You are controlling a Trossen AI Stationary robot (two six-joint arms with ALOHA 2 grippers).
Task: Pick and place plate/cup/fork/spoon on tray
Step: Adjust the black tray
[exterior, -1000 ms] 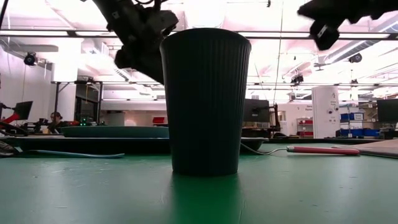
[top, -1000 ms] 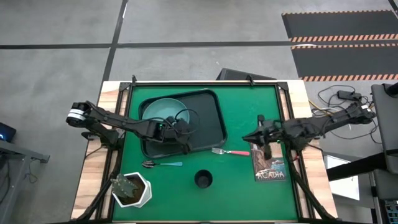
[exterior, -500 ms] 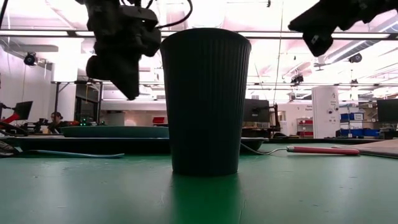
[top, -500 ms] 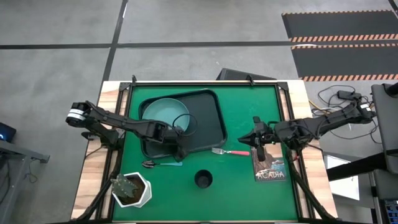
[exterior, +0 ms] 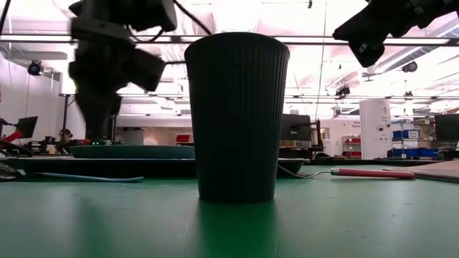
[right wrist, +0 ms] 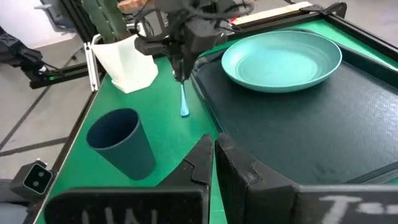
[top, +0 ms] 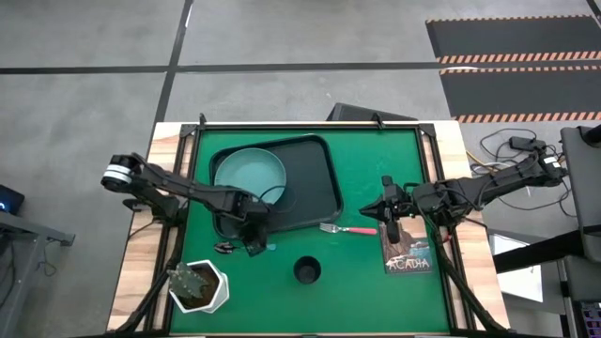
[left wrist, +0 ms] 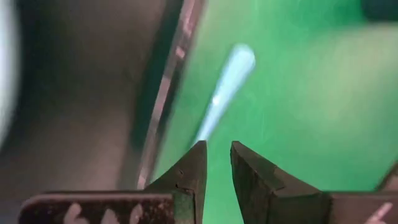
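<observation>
The teal-green plate sits in the black tray, filling the end of it nearest the left arm. It is round and shallow with a raised rim, and its face is bare. The tray is a broad rectangle with rounded corners and a low lip, lying on the green tabletop.

Just outside the tray's near edge lies the spoon, slim, with a silver bowl and a pale blue handle, flat on the mat and parallel to that edge. The left end effector hangs right over the handle, its fingers drawn close with only a narrow slot between them and nothing pinched there. From the right wrist camera it shows above the blue handle, pointing down at it.

The fork lies beyond the tray's corner, silver tines toward the tray and pink-red handle toward the right arm. The right end effector waits raised near that handle, its fingers pressed together and empty.

The cup stands upright by itself toward the front of the tabletop, dark and finely ribbed, flaring slightly toward the mouth. A white hexagonal plant pot sits at the front corner, and a booklet lies by the right arm.
</observation>
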